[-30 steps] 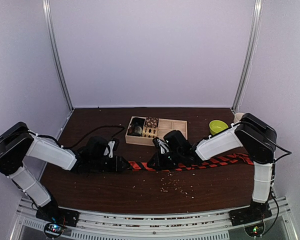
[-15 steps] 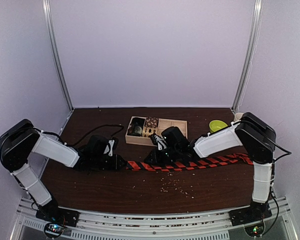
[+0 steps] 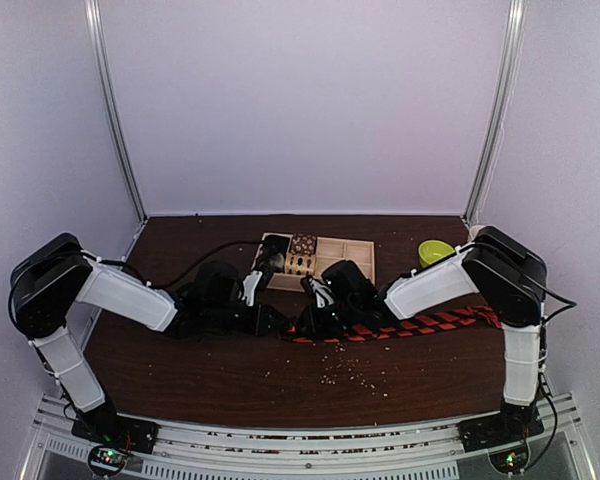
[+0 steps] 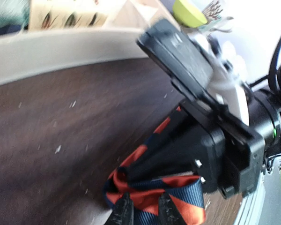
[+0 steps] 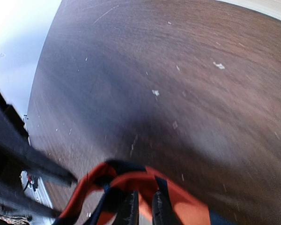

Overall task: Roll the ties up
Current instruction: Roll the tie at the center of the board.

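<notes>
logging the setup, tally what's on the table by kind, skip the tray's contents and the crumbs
striped tie: 1
wooden tray: 1
green bowl: 1
small white object behind the bowl, too small to identify: 1
total: 4

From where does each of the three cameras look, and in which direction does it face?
Top external: high behind the bases, looking down on the dark wooden table; both arms show whole.
Left wrist: low, facing rightward at the right arm; its own fingertips pinch the red-orange and black striped fabric necktie.
Right wrist: low, facing down across the table; its own fingertips pinch the necktie.
Shared: both wrist views show that folded necktie; top and left wrist views share the lime-green bowl and pale wooden tray.
</notes>
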Robot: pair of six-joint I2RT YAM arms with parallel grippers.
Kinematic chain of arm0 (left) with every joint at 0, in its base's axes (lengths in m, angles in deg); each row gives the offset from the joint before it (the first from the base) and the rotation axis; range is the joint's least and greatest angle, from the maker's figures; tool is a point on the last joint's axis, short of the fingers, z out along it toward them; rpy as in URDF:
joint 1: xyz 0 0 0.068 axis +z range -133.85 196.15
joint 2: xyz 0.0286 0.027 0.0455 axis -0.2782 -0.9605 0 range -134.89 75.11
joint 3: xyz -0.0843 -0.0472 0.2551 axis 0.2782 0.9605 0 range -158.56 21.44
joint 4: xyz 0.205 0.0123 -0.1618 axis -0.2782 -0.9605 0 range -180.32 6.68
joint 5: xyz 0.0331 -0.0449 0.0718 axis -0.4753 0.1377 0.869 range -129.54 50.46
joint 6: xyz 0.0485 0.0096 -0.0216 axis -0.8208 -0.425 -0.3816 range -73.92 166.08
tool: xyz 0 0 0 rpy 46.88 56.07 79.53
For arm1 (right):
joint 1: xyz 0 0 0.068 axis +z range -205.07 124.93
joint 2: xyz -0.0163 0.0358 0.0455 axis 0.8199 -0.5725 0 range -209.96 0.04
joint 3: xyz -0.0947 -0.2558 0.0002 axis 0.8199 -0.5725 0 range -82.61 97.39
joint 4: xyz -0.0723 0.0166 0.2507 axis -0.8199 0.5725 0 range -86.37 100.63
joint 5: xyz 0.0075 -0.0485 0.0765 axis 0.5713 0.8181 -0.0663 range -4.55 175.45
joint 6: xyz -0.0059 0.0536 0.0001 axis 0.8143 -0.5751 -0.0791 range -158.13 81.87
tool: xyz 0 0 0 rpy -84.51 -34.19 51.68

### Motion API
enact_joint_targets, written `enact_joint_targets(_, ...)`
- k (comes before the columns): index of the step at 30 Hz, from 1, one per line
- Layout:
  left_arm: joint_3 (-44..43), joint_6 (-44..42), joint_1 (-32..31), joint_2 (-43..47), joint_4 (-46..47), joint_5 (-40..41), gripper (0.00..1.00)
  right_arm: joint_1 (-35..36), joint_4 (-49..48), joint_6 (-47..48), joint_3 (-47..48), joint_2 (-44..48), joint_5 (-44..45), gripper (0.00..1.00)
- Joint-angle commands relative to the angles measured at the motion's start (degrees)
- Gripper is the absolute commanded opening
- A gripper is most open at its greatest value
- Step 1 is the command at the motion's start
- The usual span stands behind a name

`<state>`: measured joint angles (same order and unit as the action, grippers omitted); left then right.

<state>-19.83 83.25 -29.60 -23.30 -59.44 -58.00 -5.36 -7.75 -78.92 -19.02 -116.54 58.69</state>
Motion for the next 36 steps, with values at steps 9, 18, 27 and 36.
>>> enact_joint_targets(9,-6.0,-0.4,-0.2,-4.9,3.0,-3.2,0.23,-7.2,2.1,0.3,-12.0,15.2,-1.9,0.26)
enact_joint_targets(18,-7.5,1.4,-0.9,-7.1,3.6,-2.2,0.23,-3.4,-22.0,-19.7,-17.9,13.0,-11.5,0.59)
enact_joint_targets(27,-7.0,1.0,-1.0,-7.1,3.2,-2.0,0.23,-2.3,-20.7,-19.8,-14.7,10.3,-8.5,0.47)
enact_joint_targets(36,-6.4,-0.3,-1.0,-6.1,3.2,-1.9,0.25,-2.6,-16.9,-17.7,-13.4,7.9,-8.9,0.10)
